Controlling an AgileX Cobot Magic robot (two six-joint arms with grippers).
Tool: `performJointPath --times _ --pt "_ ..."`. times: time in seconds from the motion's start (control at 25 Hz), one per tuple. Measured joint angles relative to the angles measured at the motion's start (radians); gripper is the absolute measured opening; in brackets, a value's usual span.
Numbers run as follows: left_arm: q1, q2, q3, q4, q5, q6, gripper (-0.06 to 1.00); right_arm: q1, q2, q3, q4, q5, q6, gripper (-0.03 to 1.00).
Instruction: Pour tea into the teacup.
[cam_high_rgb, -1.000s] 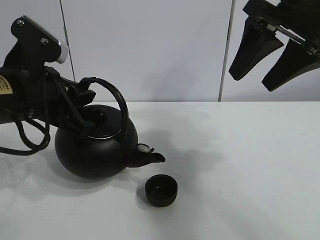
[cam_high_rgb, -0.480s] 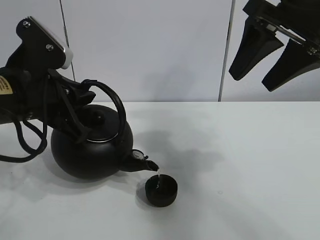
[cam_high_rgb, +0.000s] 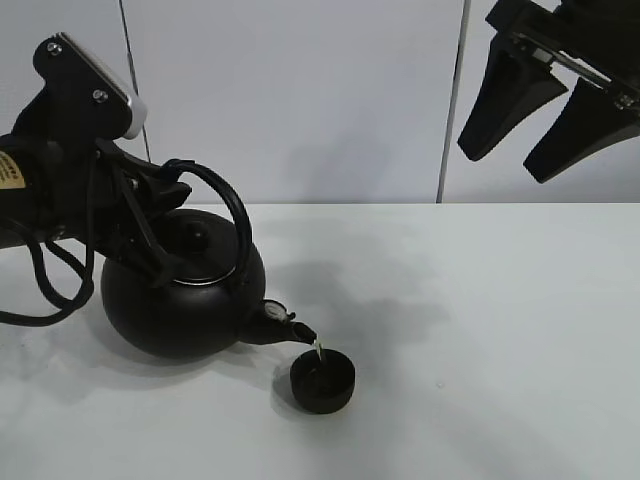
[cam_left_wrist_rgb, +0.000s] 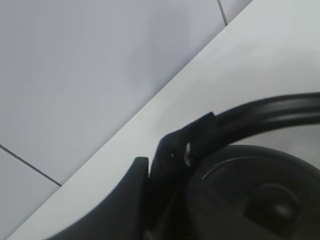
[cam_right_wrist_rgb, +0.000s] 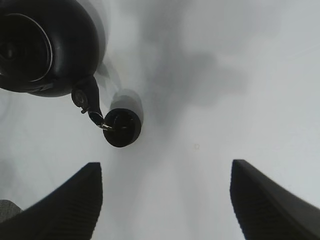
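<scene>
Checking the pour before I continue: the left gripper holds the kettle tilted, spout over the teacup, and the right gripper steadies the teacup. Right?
Not quite. The right gripper hangs open, high above the table, clear of the teacup, as the exterior high view shows. The rest stands: the left gripper tilts the kettle.

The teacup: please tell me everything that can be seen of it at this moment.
The teacup is a small, round, matte black cup with no handle, far smaller than the kettle. It stands upright on the white table, mouth open upward, just below the tip of the kettle's spout. A thin stream of liquid falls from the spout into it. The spout does not seem to touch the rim. How full the cup is cannot be told. The left gripper holds the kettle's handle, not the cup.
</scene>
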Motion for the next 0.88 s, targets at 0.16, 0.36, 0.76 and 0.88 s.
performJointPath --times 0.16,0.36,0.76,0.88 --pt "0.0 0.0 0.0 0.0 0.0 0.001 0.11 0.0 0.0 0.0 0.0 0.0 0.0 0.49" --pt "0.0 0.0 0.0 0.0 0.0 0.002 0.11 0.0 0.0 0.0 0.0 0.0 0.0 0.49" --pt "0.0 0.0 0.0 0.0 0.0 -0.065 0.11 0.0 0.0 0.0 0.0 0.0 0.0 0.49" --pt "0.0 0.0 0.0 0.0 0.0 -0.148 0.11 0.0 0.0 0.0 0.0 0.0 0.0 0.49"
